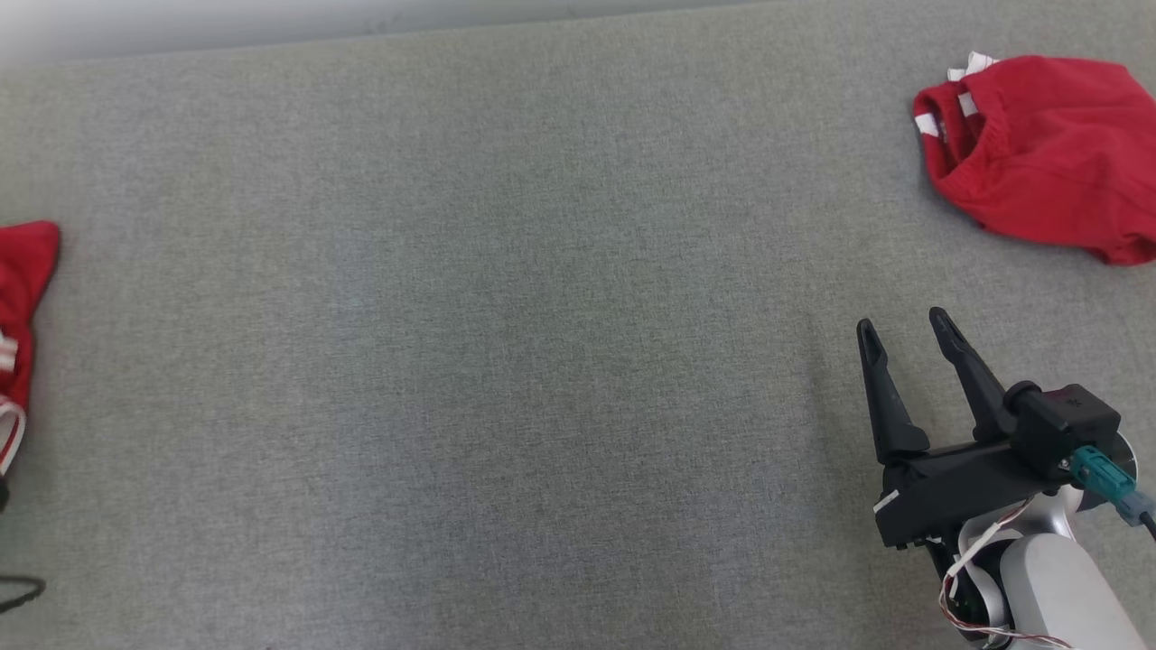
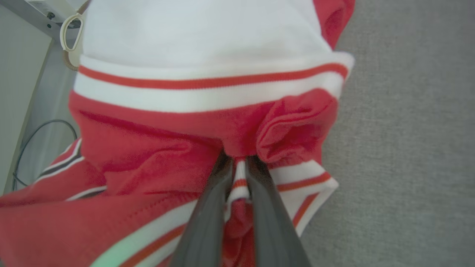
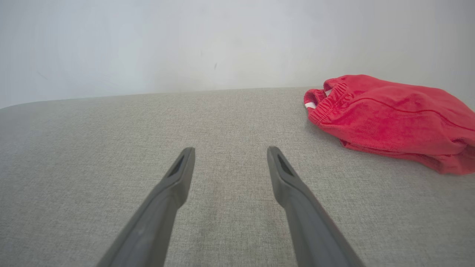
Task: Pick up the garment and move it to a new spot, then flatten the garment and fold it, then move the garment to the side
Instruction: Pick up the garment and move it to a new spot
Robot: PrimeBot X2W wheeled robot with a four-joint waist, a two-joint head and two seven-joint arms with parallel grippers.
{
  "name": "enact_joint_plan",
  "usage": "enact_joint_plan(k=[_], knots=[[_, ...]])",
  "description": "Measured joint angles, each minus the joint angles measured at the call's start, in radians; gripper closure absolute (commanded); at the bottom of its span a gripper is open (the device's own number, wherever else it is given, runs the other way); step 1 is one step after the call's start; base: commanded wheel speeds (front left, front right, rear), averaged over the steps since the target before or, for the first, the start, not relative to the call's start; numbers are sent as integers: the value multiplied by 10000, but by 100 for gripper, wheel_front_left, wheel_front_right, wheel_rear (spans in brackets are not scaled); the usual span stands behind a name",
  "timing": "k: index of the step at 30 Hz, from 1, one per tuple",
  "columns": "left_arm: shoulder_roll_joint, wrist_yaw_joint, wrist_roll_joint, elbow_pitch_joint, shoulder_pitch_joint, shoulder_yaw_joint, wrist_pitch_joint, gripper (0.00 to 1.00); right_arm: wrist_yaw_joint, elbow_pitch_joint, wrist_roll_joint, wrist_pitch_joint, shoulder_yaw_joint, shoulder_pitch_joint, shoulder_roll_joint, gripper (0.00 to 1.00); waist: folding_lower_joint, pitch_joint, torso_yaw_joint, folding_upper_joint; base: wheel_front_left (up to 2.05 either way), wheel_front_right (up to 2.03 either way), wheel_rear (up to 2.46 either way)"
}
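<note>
Gripping the garment (image 2: 148, 155) with the left hand (image 2: 237, 160), narrow, a striped fold nipped between the fingers (image 2: 207, 211). Lying bunched at the left edge of the bench (image 1: 542, 316), red with white bands, partly cut off by the head view's border. Holding the right hand (image 1: 902, 318) wide and empty, low on the right over bare bench. Leaving a second garment (image 1: 1039, 153), also red, crumpled at the far right corner, apart from the right hand.
</note>
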Motion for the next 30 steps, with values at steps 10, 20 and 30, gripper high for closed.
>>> enact_joint_plan(k=[10, 20, 30], knots=[[-157, -19, 186, -1160, -523, -420, -1570, 100, 0, 295, 21, -146, 48, 91, 140, 0, 0, -622, 211, 0, 0, 0, 0], [-311, -90, 257, -3200, -746, -1323, -1661, 100, 0, 568, 142, -328, 52, 297, 343, 0, 0, -1385, 189, 0, 0, 0, 0], [-746, -92, -305, -5636, -551, -2247, -1170, 100, 0, 861, 184, -568, -79, 487, 566, 0, -1, -1845, -535, 0, 0, 0, 0]])
